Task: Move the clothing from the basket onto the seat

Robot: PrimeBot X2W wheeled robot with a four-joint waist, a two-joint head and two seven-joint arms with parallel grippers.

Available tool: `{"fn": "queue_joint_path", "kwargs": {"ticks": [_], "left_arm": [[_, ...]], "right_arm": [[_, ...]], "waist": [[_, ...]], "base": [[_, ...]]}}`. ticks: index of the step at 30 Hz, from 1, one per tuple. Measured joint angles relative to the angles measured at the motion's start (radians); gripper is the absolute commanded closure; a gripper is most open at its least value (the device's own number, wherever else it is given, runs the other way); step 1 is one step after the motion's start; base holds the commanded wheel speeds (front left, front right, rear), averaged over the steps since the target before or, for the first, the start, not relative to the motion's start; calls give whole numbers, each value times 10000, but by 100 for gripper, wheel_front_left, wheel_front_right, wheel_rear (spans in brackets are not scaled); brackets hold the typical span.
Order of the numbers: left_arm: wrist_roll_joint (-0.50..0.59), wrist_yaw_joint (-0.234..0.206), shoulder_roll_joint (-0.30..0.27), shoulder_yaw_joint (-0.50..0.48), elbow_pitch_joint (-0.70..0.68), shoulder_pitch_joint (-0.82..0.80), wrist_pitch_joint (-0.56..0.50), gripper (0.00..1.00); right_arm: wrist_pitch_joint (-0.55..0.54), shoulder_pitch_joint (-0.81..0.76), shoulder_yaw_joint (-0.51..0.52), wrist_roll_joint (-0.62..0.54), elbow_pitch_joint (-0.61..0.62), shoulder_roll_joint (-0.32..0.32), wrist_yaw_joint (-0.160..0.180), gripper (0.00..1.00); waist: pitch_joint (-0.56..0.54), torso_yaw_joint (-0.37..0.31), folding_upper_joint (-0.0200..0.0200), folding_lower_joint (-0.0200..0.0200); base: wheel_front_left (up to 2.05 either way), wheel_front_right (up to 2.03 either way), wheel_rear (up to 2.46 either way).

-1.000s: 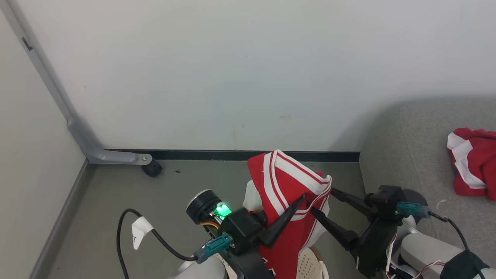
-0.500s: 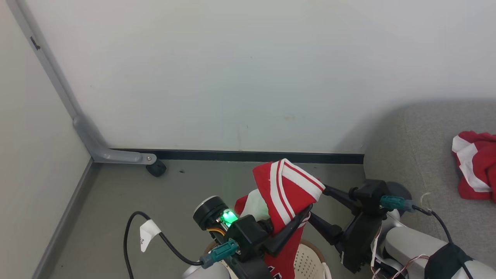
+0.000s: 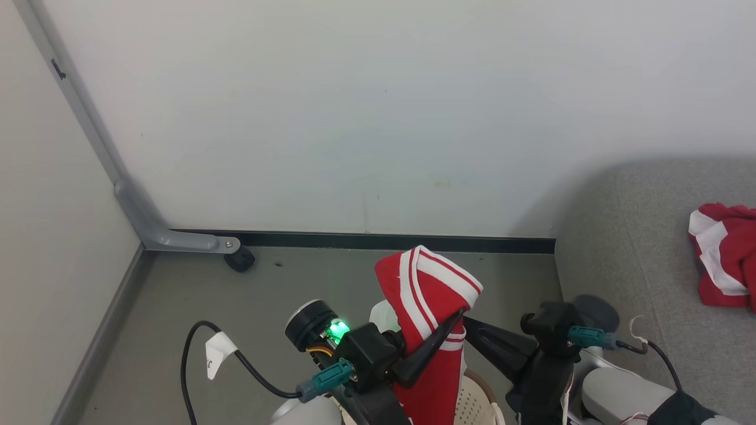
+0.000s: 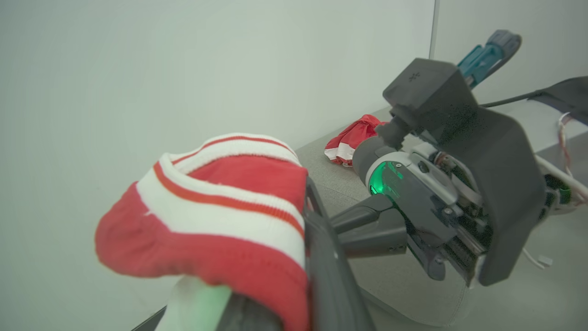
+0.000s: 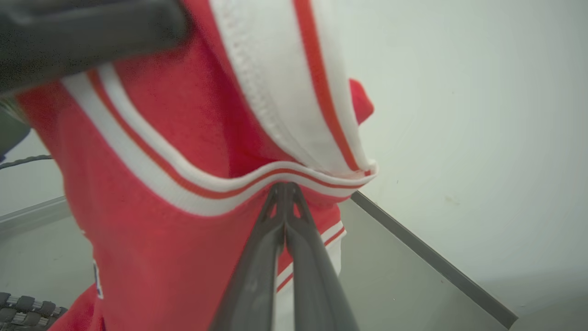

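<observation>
A red garment with white trim hangs over the cream basket at the bottom edge of the head view. My left gripper is shut on its upper folds, one dark finger lying against the cloth. From the right, my right gripper meets the same garment. Its fingers are pressed together, tips at the striped hem. Another red and white garment lies bunched on the grey seat at the right.
A white wall with a black baseboard closes the back. A grey frame leg with a black caster stands in the left corner. A black cable with a white tag loops over the grey-green floor.
My right gripper has gone from open around the hem to shut on it and sits a little closer in. The left gripper has kept its hold on the garment.
</observation>
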State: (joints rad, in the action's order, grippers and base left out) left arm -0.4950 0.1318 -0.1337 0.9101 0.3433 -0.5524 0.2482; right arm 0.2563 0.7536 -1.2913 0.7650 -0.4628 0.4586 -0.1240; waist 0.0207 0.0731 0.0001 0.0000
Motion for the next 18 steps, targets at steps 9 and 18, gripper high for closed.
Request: {"fn": "queue_joint_path", "kwargs": {"ticks": [9, 18], "left_arm": [[-130, -155, -113, -336, 314, 2, 0, 100], [-159, -268, -240, -606, 566, 4, 2, 100]], "right_arm": [[0, -438, 4, 648, 54, 228, 0, 100], [0, -731, 23, 1785, 539, 362, 0, 100]], "waist": [[-20, -158, 0, 0], [-47, -396, 0, 0]], "base": [[0, 0, 0], [0, 0, 0]]}}
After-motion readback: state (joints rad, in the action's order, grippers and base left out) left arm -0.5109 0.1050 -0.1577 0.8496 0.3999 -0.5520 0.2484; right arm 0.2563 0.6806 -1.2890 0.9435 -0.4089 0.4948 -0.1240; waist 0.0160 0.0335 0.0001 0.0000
